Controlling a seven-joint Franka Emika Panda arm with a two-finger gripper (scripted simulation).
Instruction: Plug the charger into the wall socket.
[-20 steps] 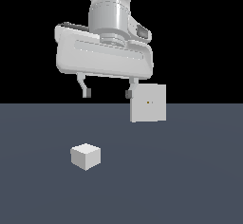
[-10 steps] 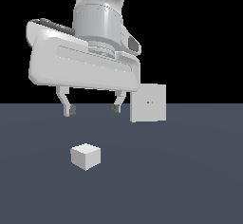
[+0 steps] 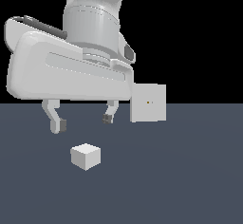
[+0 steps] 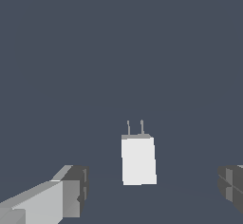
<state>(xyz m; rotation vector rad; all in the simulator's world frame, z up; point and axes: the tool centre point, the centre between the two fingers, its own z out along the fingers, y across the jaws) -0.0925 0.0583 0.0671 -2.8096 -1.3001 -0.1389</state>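
Hovering with jaws spread, our gripper point(image 3: 83, 122) sits above the charger point(image 3: 86, 156); nothing grasped, wall socket point(image 3: 148, 103) well beyond it, plugging all ahead.

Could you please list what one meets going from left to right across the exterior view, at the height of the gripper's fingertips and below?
One gripper finger → charger → other finger → wall socket.

Low exterior view, wrist view looking down; both show the charger point(image 3: 86, 155) point(image 4: 138, 160).
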